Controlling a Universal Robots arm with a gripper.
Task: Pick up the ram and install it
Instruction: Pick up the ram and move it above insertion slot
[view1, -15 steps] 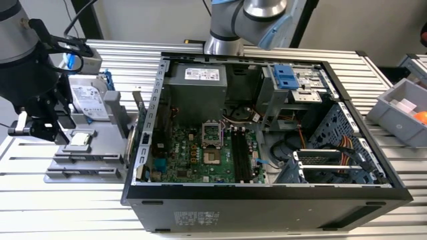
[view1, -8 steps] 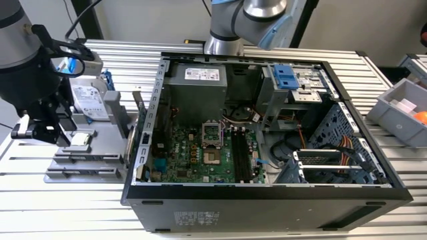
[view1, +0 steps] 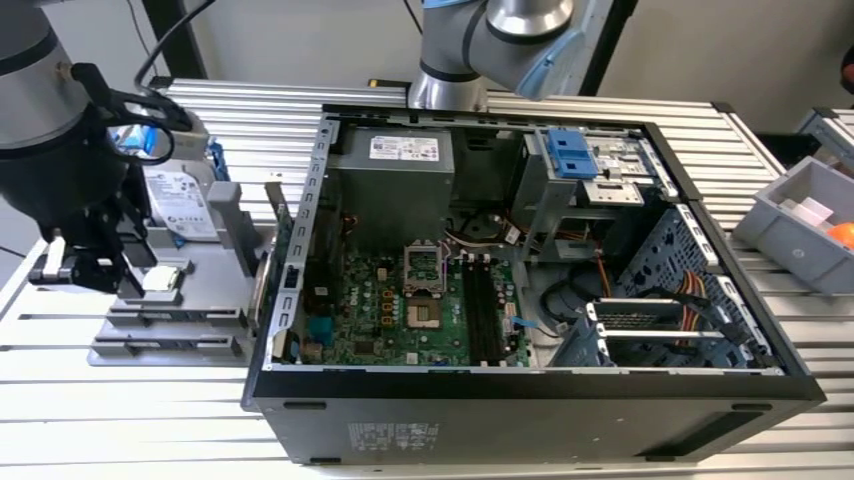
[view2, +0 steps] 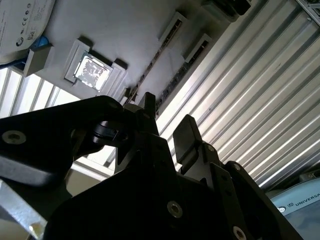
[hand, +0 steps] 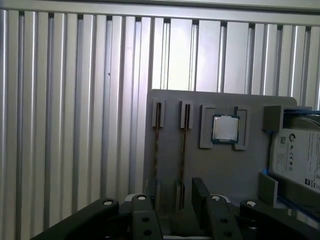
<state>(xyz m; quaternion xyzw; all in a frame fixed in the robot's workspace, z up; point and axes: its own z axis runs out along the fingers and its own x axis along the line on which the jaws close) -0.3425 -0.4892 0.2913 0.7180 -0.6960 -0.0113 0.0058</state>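
Two ram sticks stand on edge in slots of a grey holder (hand: 220, 170); they appear as thin dark strips, one (hand: 156, 145) beside the other (hand: 183, 150). My gripper (hand: 172, 205) is open, and the second strip runs down into the gap between its black fingers (hand: 200, 197). Whether a finger touches it I cannot tell. In the second wrist view the gripper (view2: 167, 120) is again open, with a ram edge (view2: 152, 70) leading toward it. In the exterior view the gripper (view1: 83, 272) hangs over the holder, on that view's left. The motherboard's black slots (view1: 481, 310) lie inside the open case.
On the holder a square silver processor (hand: 225, 128) sits in a recess, with a hard drive (hand: 300, 155) in a blue frame beside it. The open computer case (view1: 534, 385) stands at the middle of the ribbed metal table (view1: 134, 420). A grey bin (view1: 801, 225) is on the exterior view's right.
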